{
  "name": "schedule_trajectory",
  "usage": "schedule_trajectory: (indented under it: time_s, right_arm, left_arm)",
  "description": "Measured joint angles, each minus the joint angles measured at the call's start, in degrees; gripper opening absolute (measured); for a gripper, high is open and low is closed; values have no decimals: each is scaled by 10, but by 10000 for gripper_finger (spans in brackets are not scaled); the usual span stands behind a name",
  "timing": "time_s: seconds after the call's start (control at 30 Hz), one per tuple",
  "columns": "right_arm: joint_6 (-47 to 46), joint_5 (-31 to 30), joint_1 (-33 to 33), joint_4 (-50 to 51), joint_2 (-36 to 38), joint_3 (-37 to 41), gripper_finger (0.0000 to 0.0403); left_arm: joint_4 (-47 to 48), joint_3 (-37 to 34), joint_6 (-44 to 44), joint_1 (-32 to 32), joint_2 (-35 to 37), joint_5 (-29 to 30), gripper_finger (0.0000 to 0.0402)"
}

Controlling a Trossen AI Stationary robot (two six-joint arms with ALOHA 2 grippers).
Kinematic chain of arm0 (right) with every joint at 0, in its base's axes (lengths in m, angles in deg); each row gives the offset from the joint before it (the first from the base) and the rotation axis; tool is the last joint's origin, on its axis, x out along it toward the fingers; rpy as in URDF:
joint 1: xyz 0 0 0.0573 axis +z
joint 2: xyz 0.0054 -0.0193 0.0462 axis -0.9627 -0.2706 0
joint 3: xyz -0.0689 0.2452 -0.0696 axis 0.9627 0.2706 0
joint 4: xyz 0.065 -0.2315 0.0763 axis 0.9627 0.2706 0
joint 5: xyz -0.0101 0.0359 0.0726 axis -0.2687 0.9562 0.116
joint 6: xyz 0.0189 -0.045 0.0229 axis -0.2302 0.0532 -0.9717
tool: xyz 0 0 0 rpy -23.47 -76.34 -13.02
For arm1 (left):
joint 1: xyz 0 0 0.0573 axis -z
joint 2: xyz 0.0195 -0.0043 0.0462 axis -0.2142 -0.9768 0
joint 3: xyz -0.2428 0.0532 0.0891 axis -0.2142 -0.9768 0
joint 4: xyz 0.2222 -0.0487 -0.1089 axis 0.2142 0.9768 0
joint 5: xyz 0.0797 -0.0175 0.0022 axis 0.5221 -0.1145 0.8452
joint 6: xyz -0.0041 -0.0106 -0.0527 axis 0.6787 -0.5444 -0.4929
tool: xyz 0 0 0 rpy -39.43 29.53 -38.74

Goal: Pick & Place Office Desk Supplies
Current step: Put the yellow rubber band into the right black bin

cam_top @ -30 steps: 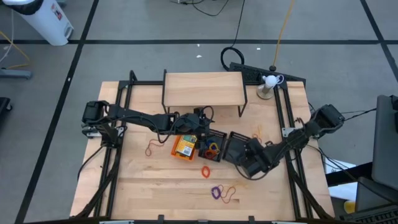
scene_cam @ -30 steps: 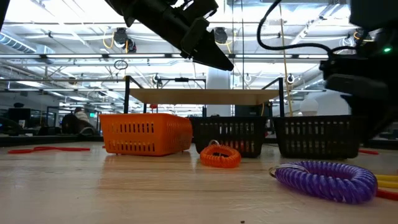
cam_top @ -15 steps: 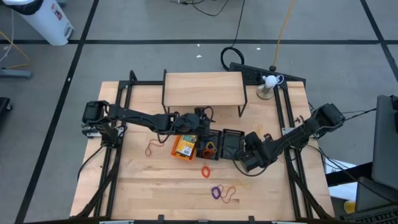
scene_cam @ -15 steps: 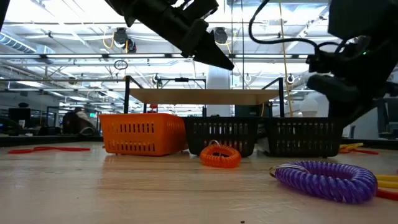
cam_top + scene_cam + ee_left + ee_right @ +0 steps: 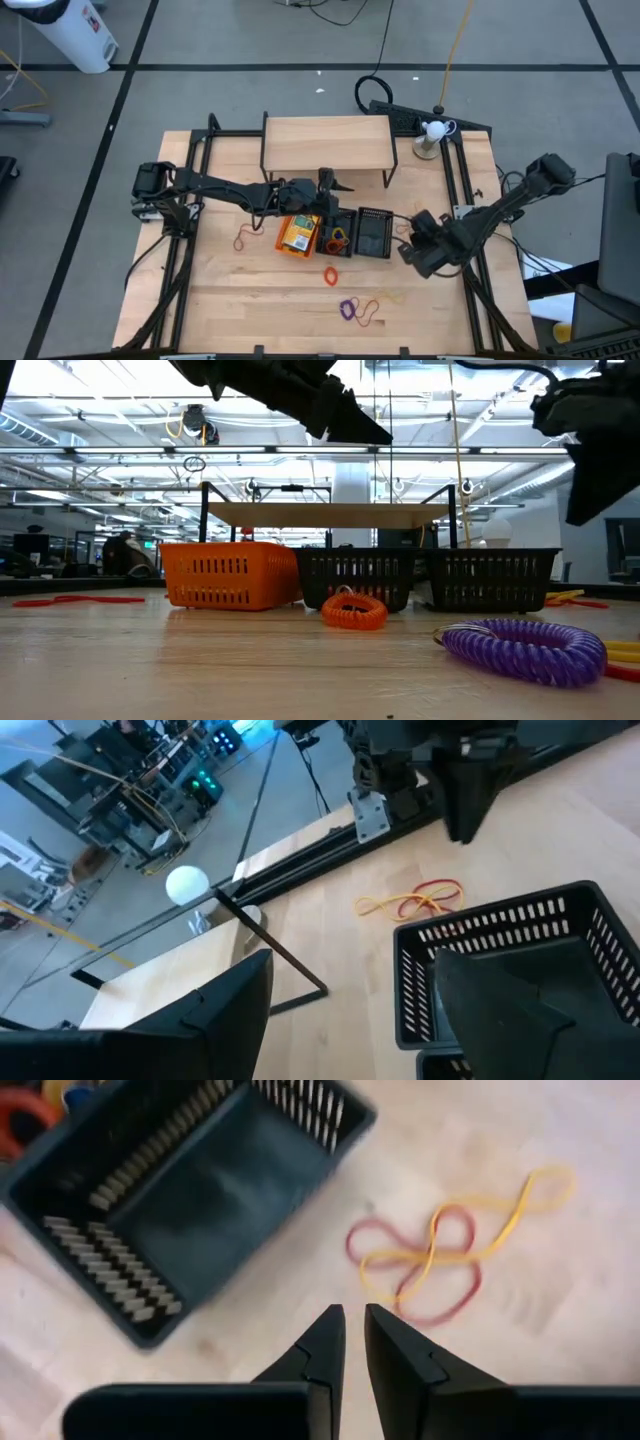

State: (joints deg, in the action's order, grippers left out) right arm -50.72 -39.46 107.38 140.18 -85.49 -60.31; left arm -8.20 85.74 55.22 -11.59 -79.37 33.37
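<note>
Purple coil: a spiral loop (image 5: 525, 648) lay nearest the low camera on the bench (image 5: 230, 290), long axis across that view; on the overhead view it sat at the front (image 5: 347, 309), beside thin loose bands (image 5: 372, 312).
Orange coil: a smaller loop (image 5: 353, 610) lay flat behind it, just before the trays.
Trays: three stood in one row running left to right, long sides front to back: orange tray (image 5: 299, 235) at left, black mesh tray (image 5: 339, 234) in the middle holding coloured loops, second black mesh tray (image 5: 373, 232) at right, with nothing visible inside it.
Crayon box: a yellow-and-green box (image 5: 295, 240) lay inside the orange tray.
Red band: a thin loop (image 5: 244, 237) lay left of the trays.
Red and yellow bands: tangled loops (image 5: 450, 1245) lay just right of the second black tray.
Right end effector: it (image 5: 355, 1342) hung over the bare bench just right of the tangled bands, fingers nearly together, gripping nothing.
Left end effector: it (image 5: 332, 188) hovered above the trays' rear edge, fingers wide apart, empty.
Wooden riser: it (image 5: 326, 143) stood farthest back.
</note>
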Motion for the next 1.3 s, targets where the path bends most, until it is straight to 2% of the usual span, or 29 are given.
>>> schedule_trajectory:
  time_s: [0.13, 0.3, 0.43, 0.67, 0.93, 1.3]
  right_arm:
    - [-1, 33, -1, 2, 2, 0, 56]
    - [-20, 38, -1, 6, -11, 0, 101]
    - [-48, 37, -2, 0, -19, 13, 143]
    - [-115, 38, -5, -57, -19, 96, 193]
    - [-117, 32, -6, -187, -19, 161, 200]
    - [-99, 12, -47, -185, -19, 168, 197]
  left_arm:
    - [1, 0, -21, 0, 0, 0, 278]
    - [5, 0, -41, 2, 0, 6, 278]
    - [5, 0, -18, 9, 0, 63, 278]
    - [12, 0, 24, 28, 6, 155, 278]
    - [14, 0, 31, 31, 8, 165, 278]
    - [17, 0, 29, 32, 8, 165, 278]
